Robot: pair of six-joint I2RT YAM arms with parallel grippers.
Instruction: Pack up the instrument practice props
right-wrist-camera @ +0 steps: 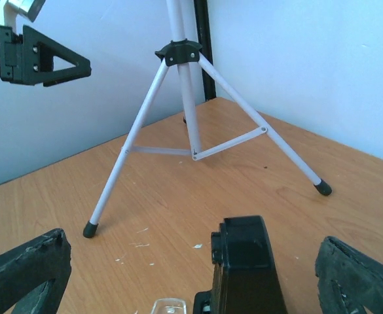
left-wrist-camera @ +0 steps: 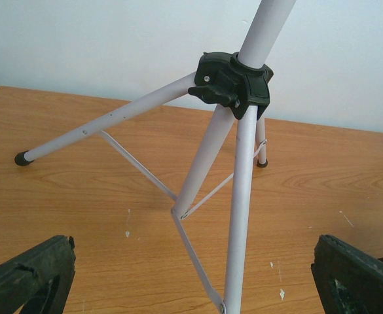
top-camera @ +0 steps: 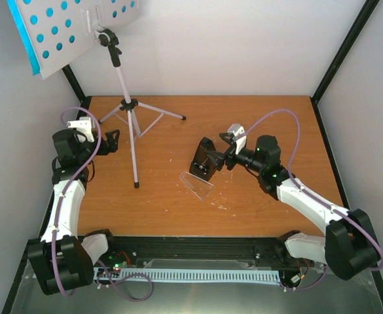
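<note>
The white tripod music stand [top-camera: 127,104] stands at the back left of the table, with its hole-punched desk [top-camera: 67,29] high up and cyan pages [top-camera: 22,36] behind the desk. My left gripper [top-camera: 112,140] is open and empty beside the stand's near leg [left-wrist-camera: 240,216]. In the left wrist view [left-wrist-camera: 191,281] that leg runs down between the widely spread fingers without touching them. The black metronome [top-camera: 203,159] stands mid-table. My right gripper [top-camera: 218,156] is open, its fingers still short of the metronome [right-wrist-camera: 247,268]. The clear cover [top-camera: 196,185] lies flat in front of it.
White walls with black corner posts [top-camera: 340,52] close in the wooden table [top-camera: 270,124] on three sides. A black rail with cables [top-camera: 198,248] runs along the near edge. The stand's three legs spread over the back left; one foot [right-wrist-camera: 90,229] rests near the metronome.
</note>
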